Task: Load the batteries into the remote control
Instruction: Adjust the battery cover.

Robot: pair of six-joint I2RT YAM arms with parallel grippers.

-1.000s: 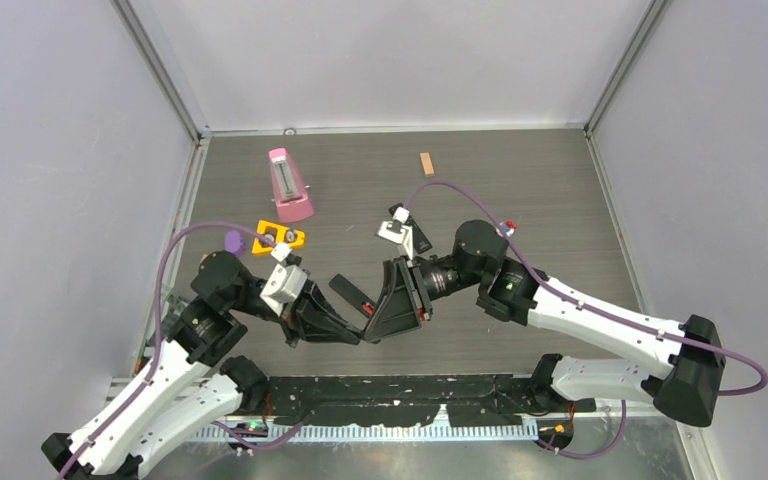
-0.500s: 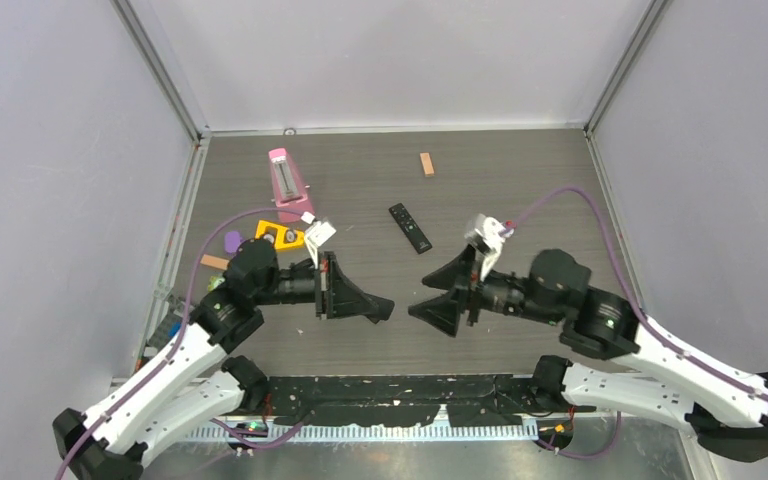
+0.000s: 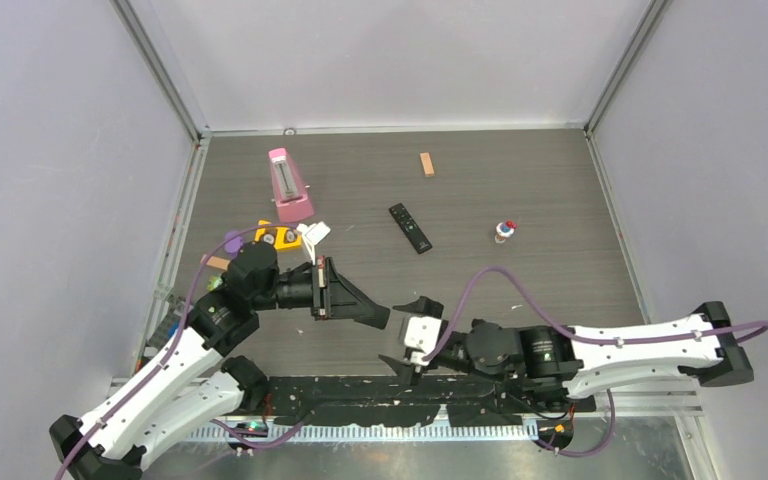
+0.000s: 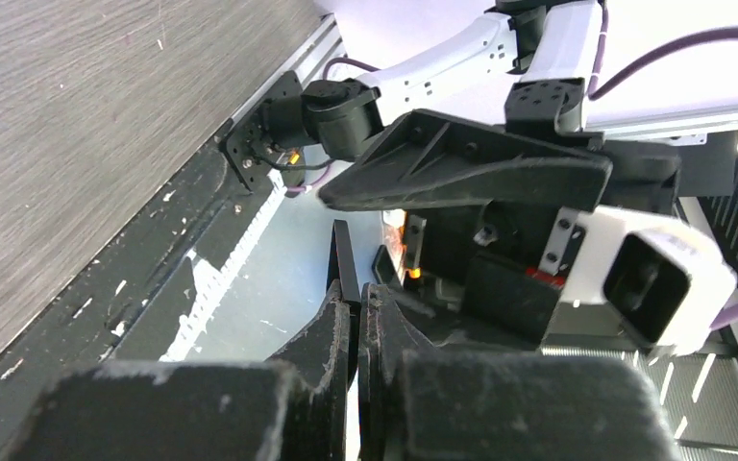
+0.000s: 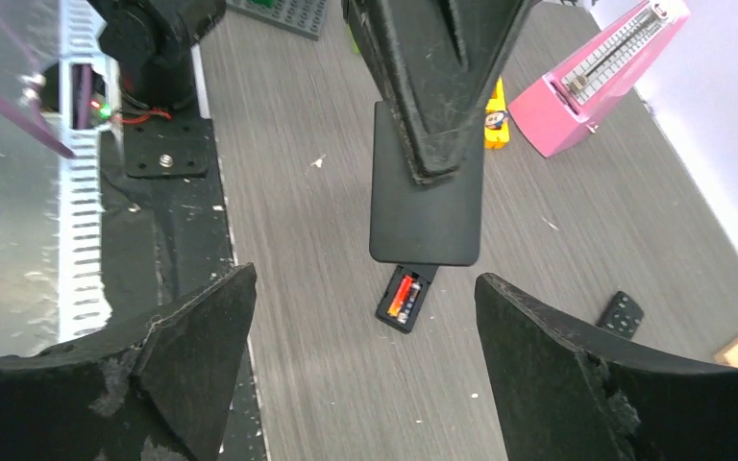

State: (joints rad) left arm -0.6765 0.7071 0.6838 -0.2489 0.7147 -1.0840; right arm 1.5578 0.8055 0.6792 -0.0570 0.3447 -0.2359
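Observation:
In the right wrist view, a small black remote control [image 5: 392,309] lies on the table with its compartment open. Two red-and-dark batteries [image 5: 405,293] sit side by side in it. The rest of this remote is hidden behind a flat black cover plate [image 5: 426,202]. My left gripper [image 3: 385,318] is shut on that plate and holds it above the remote. The plate shows edge-on between the fingers in the left wrist view [image 4: 343,264]. My right gripper [image 5: 365,384] is open and empty, high near the front edge, facing the left gripper [image 5: 432,86].
A second black remote [image 3: 410,228] lies mid-table, also seen in the right wrist view [image 5: 622,312]. A pink metronome [image 3: 290,187], an orange piece [image 3: 278,236], a wooden block [image 3: 426,163] and a small bottle [image 3: 503,231] stand farther back. The black base rail [image 3: 410,385] runs along the near edge.
A second ago both grippers met over the table's middle. They drew apart, and the right arm then swung down to the near edge. The left gripper has barely moved in the last half second.

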